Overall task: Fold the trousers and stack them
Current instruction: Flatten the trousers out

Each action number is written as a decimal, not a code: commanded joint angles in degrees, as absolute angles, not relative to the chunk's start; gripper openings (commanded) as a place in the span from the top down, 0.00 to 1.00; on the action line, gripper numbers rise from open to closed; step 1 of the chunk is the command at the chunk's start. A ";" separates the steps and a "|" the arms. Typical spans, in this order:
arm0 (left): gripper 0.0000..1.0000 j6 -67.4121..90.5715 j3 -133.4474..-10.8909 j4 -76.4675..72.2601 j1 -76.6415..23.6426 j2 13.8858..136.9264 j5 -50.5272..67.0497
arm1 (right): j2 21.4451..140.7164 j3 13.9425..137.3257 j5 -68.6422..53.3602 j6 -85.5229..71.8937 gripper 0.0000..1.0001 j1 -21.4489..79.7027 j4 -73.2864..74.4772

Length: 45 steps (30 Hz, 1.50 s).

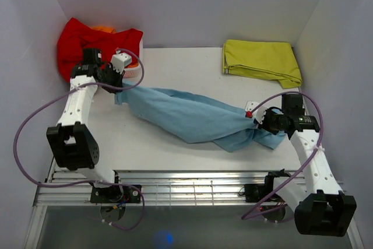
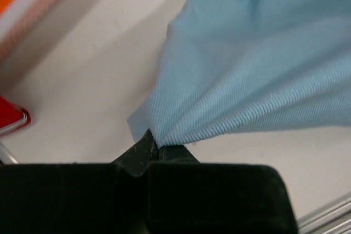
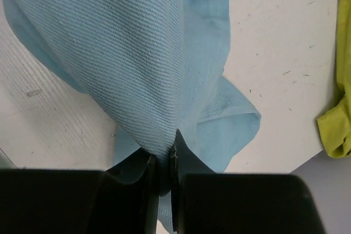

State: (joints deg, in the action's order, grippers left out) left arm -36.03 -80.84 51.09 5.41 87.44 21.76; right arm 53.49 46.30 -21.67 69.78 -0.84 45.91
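Plain light sky-blue thin-cloth trousers slung between two clamped grippers, diagonally across the white table.

Nearest, the right gripper is pinched shut on a narrow gather of the trousers, with a loose flap hanging past its fingers. So slight a bite could slip if the cloth is drawn taut. Between the arms the trousers lie bunched and twisted, not spread flat, so a fold made now would likely trap creases and stack badly. Farther off, the left gripper is closed on a mere corner edge, probably the likeliest hold to let go. Beyond it sits a crumpled bright red garment, and at the far right a folded yellow-green cloth garment. A wide swing might drag into either.
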 commanded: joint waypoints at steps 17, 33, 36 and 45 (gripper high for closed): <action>0.25 -46.55 -66.44 38.61 -3.58 77.65 46.14 | 80.34 64.71 -14.60 57.74 0.47 1.15 43.42; 0.57 -55.98 -61.71 20.82 -25.57 107.67 26.90 | 82.00 64.33 -16.17 61.96 0.54 -5.89 49.57; 0.75 -57.04 -60.47 24.94 -25.75 105.30 27.42 | 81.57 65.48 -16.43 62.23 0.54 -6.33 50.01; 1.00 -47.30 -61.52 42.16 -22.24 79.74 31.38 | 79.28 64.95 -18.37 63.11 0.54 -6.59 49.92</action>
